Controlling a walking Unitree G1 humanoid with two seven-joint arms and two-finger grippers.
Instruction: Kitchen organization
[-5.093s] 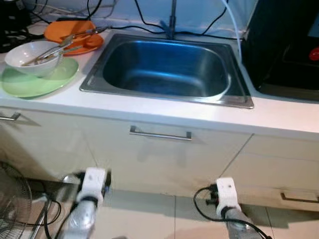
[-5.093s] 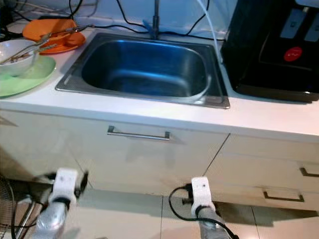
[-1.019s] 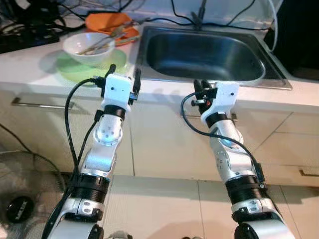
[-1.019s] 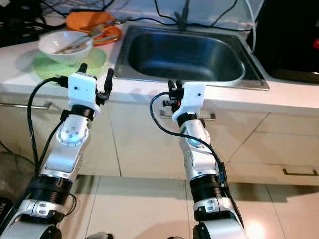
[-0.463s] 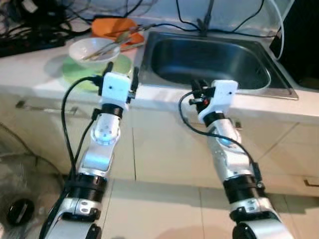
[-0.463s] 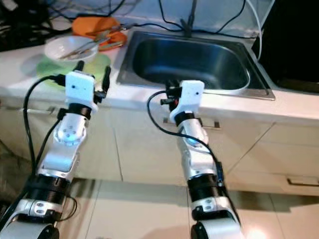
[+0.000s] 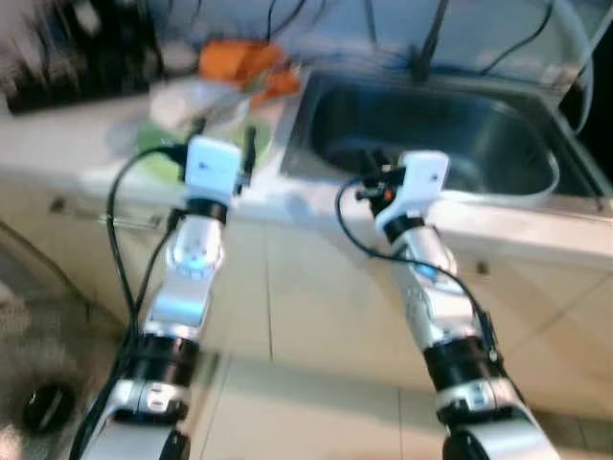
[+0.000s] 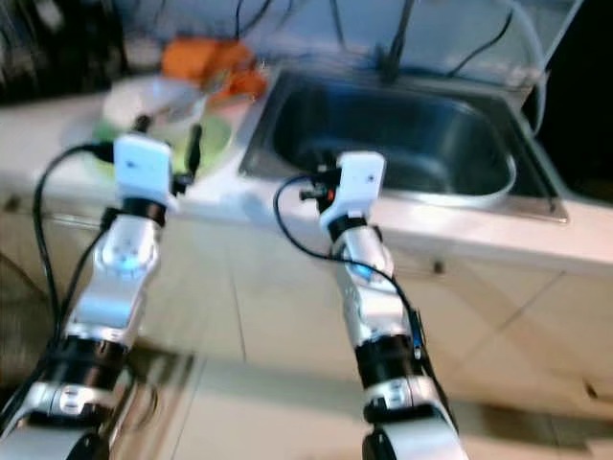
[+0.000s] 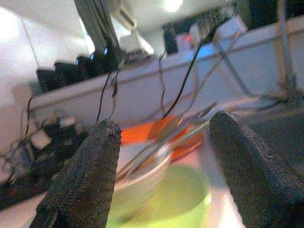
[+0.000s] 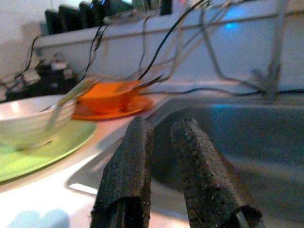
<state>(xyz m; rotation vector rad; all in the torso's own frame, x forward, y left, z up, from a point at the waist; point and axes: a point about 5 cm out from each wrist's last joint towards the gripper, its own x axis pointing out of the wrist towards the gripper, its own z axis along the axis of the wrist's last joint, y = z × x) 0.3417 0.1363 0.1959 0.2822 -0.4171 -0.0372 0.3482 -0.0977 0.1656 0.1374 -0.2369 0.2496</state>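
The left gripper [image 7: 223, 136], its two long black fingers [image 9: 85, 180] spread wide and holding nothing, is raised at the counter's front edge, aimed at the stacked dishes. The right gripper [image 7: 375, 165], fingers [image 10: 126, 175] drawn close together with only a narrow gap and nothing between them, is raised before the front rim of the stainless-steel sink basin [image 8: 421, 144].

Just beyond the left gripper a white round bowl [image 9: 140, 178] sits on a flat pale-green plate [image 10: 42, 147], with long metal utensils [image 9: 175, 130] lying across the bowl. Behind these stands an orange bowl on an orange plate [image 10: 107, 102]. Black cables [image 10: 156, 47] trail along the back wall.

Likely risks: the head views are blurred, so any reach made now would rest on poor aim. A finger meeting the bowl's rim could tip it or flick the loose utensils off. Pushing the bowl could slide the plate toward the sink edge.
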